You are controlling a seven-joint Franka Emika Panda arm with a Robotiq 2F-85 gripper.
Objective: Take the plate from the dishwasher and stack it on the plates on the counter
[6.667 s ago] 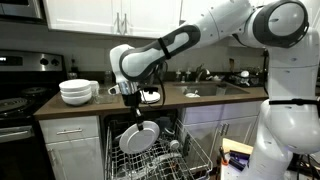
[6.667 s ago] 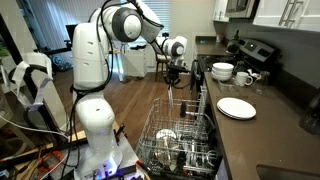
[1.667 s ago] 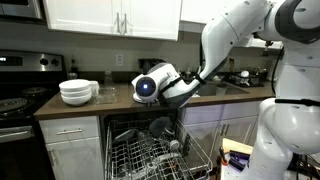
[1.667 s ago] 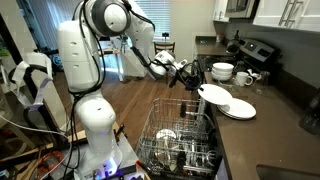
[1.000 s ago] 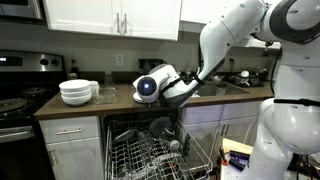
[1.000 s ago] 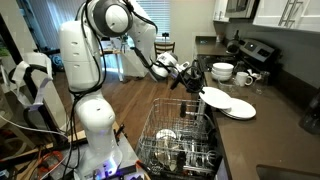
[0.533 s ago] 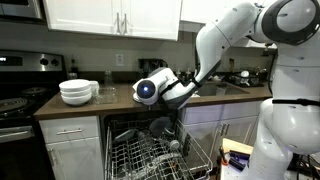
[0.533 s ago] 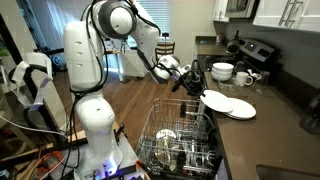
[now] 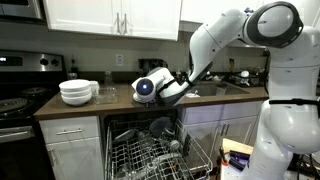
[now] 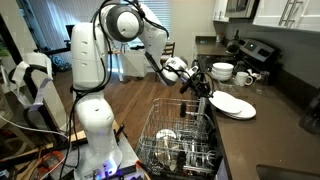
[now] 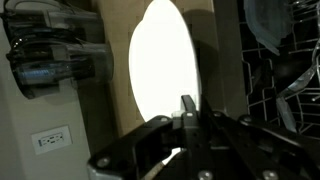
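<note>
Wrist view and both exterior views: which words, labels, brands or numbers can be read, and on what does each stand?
No text can be read in any view. The plate in the gripper is plain white. Any markings on the stove, the wall outlet or the robot arm are too small and blurred to read.

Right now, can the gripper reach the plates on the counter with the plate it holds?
Probably yes. The gripper, shut on the plate, hangs beside the plates on the counter, and nothing stands between them; the bowls sit farther back.
</note>
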